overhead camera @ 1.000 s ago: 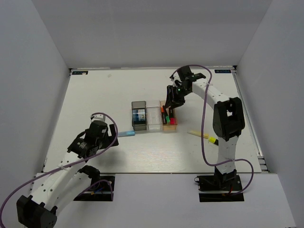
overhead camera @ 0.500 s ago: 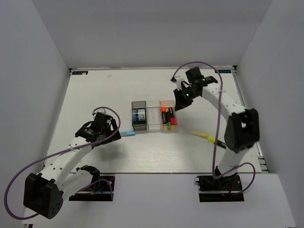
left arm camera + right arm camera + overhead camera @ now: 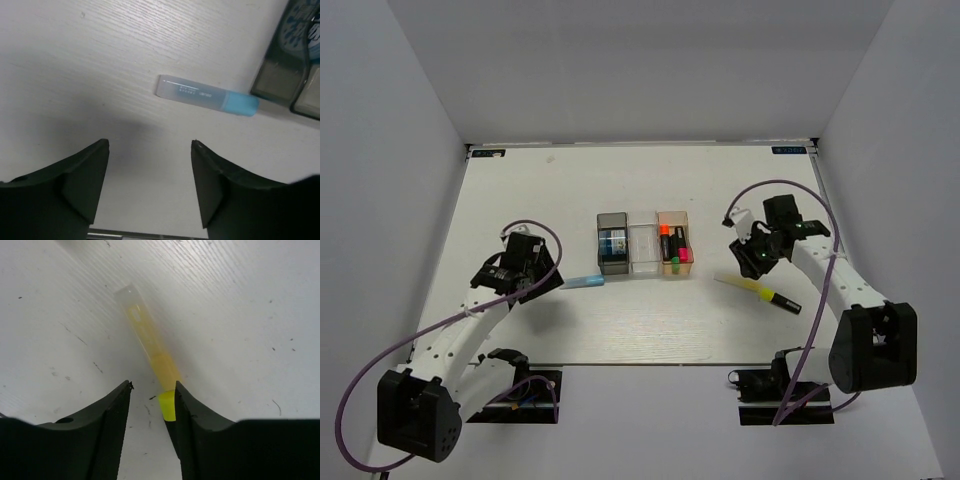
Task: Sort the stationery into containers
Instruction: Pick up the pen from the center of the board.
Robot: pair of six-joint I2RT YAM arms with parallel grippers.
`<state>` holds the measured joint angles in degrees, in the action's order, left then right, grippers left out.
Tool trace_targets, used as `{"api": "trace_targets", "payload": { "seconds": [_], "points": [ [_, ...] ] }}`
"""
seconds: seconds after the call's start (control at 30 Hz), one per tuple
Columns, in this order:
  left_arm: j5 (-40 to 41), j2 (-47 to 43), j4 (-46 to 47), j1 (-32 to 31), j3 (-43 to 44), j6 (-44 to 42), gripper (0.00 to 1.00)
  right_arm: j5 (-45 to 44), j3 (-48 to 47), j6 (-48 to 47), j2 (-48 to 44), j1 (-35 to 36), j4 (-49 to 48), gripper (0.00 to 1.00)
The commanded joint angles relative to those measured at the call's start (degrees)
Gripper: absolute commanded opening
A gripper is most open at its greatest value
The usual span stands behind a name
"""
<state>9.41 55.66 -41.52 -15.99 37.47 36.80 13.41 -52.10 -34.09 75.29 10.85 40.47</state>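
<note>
Right end effector (image 3: 755,262) swung over translucent, seemingly plastic yellow stick (image 3: 148,346).

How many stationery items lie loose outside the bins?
3: a blue stick by the grey bin's near left corner, and a yellow stick and a highlighter right of the orange bin. The arms may hide more.

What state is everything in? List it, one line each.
left gripper: open, empty
right gripper: open, empty
light-blue stick: lying loose
pale-yellow stick: lying loose
yellow-ended highlighter: lying loose
grey bin: holds blue-white block
clear bin: looks empty
orange bin: holds highlighters
</note>
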Motion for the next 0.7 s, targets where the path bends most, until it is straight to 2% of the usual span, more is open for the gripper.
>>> {"api": "trace_targets", "payload": {
  "seconds": [0.0, 0.07, 0.23, 0.37, 0.53, 0.67],
  "points": [
    [-4.4, -2.0, 2.1, 1.0, -0.6, 0.0, 0.79, 0.2, 0.2, -3.7, -1.8, -2.6, -0.2, 0.46],
    [-5.3, -2.6, 2.6, 1.8, -1.0, 0.5, 0.91, 0.3, 0.7, -4.1, -1.3, -3.3, -0.3, 0.5],
    [-6.5, -2.8, 2.4, 2.3, -1.3, 0.9, 0.93, -1.9, 1.3, -6.5, -0.1, -5.7, 1.1, 0.5],
    [-7.1, -3.7, 2.5, 2.9, -1.4, 0.9, 0.94, -4.3, 2.6, -10.1, -3.4, -7.4, 3.7, 0.52],
    [-9.2, -4.2, 3.4, 3.8, -1.6, 0.9, 0.94, -8.2, 8.9, -15.2, -6.3, -9.0, 1.9, 0.56],
    [-9.3, -4.0, 3.5, 3.9, -1.8, 0.8, 0.94, -7.1, 11.5, -18.6, -5.8, -10.1, 1.9, 0.63]
  ]
}}
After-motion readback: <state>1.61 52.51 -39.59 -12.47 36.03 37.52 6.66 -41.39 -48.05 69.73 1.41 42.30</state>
